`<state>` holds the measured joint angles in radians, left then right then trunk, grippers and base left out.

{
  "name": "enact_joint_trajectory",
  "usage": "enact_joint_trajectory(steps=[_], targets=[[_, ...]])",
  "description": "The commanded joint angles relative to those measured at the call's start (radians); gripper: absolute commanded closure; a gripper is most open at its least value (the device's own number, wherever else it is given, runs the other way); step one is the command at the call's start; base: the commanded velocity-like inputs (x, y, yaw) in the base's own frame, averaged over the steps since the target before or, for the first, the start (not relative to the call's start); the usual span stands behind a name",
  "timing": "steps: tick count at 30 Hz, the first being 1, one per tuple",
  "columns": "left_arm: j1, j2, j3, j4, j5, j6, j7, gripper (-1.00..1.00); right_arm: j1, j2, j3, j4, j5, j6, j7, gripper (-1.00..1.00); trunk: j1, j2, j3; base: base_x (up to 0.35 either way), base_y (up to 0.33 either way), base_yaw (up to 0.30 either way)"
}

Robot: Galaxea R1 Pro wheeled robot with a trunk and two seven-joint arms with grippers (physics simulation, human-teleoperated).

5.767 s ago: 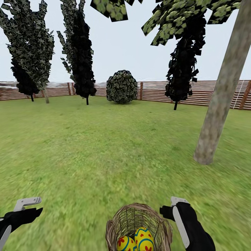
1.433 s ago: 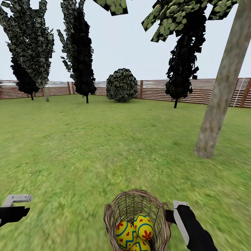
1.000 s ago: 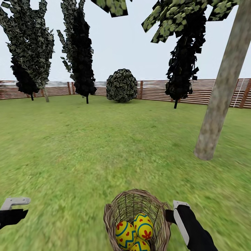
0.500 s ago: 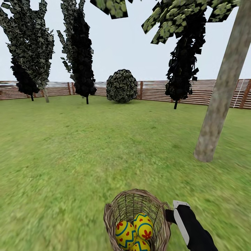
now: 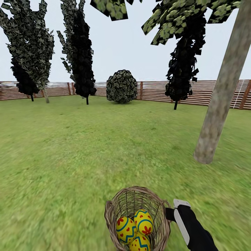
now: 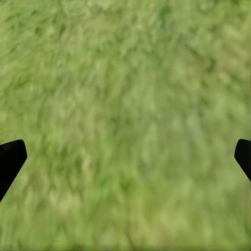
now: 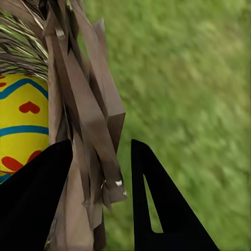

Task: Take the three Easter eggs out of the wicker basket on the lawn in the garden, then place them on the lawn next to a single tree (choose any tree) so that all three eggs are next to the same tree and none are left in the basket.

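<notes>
Head view: the round tan woven wicker basket [image 5: 137, 218] sits low centre over the green lawn [image 5: 87, 146], three yellow zigzag-banded eggs [image 5: 136, 226] inside, pale mottled trunk [image 5: 218, 111] ahead-right. Right wrist: right gripper [image 7: 99, 193] fingers pinch the basket rim, probably thinly; a jolt could slip it, spilling eggs. Left wrist: left gripper [image 6: 125, 157] fingers spread wide over grass.

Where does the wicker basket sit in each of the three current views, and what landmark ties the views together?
Head view: the wicker basket hangs at bottom centre over the lawn, eggs inside, right gripper at its rim.
Left wrist view: no basket here; just grass between open jaws.
Right wrist view: the basket's wall runs between the jaws, a yellow egg behind it.
Shared landmark: the grass.
</notes>
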<state>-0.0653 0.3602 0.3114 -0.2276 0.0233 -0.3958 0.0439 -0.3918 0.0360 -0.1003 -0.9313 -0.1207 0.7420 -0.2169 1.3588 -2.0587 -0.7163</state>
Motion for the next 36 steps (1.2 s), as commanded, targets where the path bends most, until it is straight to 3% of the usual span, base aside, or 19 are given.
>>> enact_joint_trajectory(steps=[1, 36], targets=[[-0.001, 0.0, -0.003, 0.001, 0.004, -0.003, 0.004, -1.0, -0.001, 0.001, -0.001, -0.001, -0.019, 0.001, -0.007, 1.0, -0.004, 0.007, 0.002, 0.0, 0.0, 0.0], [-0.001, 0.0, -0.002, 0.004, 0.007, -0.003, 0.004, -1.0, -0.001, 0.001, 0.0, -0.001, -0.019, 0.0, -0.004, 1.0, -0.138, 0.252, 0.112, -0.019, 0.0, 0.0]])
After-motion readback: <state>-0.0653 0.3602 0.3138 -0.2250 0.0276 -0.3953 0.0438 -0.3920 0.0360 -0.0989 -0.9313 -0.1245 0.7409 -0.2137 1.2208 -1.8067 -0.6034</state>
